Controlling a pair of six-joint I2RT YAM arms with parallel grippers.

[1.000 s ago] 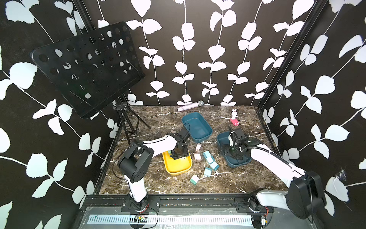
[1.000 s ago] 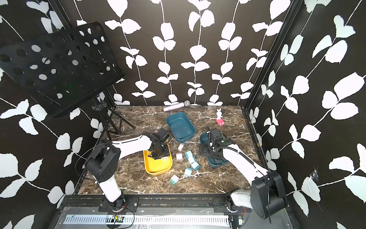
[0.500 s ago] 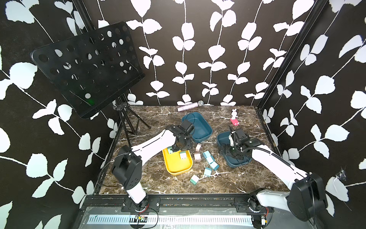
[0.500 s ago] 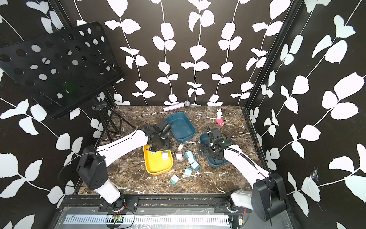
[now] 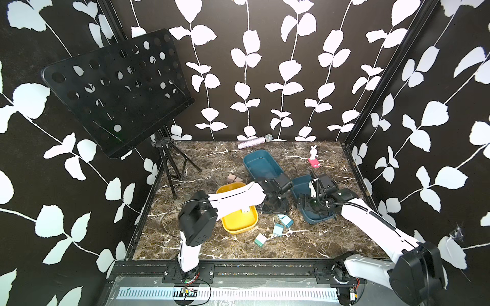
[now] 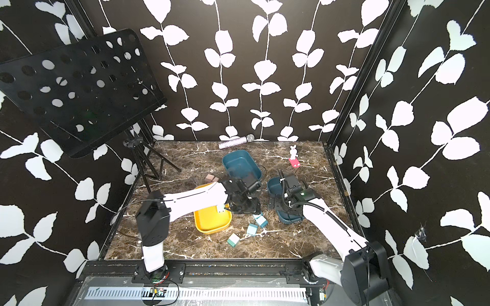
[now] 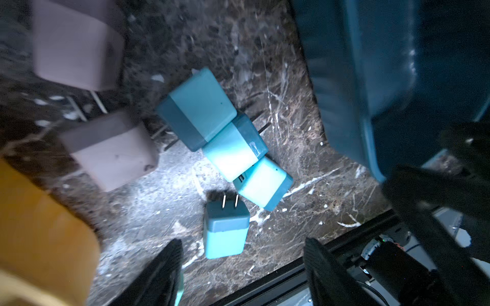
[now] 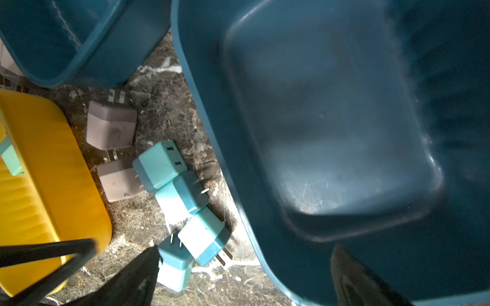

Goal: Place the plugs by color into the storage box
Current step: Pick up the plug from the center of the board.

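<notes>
In both top views, shows the left gripper (image 5: 274, 206) (image 6: 245, 205) low over the marble surface (image 5: 212, 246), between the yellow tray (image 5: 238, 221) and the near blue tray (image 5: 314, 220); cannot tell its opening from up here. Places the right gripper (image 5: 309, 208) over that near blue tray. Finds three light blue plugs (image 5: 285, 220) and a mint plug (image 5: 260, 239) loose on the surface near the yellow tray, two pink-beige plugs (image 5: 233, 178) beyond it, one plug (image 5: 245, 211) inside it, and a far blue tray (image 5: 261, 164) farther back.

From the left wrist, shows the left gripper (image 7: 240, 265) with jaws apart and gripping nothing, a light blue plug (image 7: 225, 233) on the surface just ahead of the fingertips, prongs pointing away. Shows three other blue plugs (image 7: 230, 156) touching in a row, with two pink-beige plugs (image 7: 111, 153) beside them.

From the right wrist, shows the right gripper (image 8: 245, 278) spread wide astride the rim of the near blue tray (image 8: 212, 132), holding nothing.
</notes>
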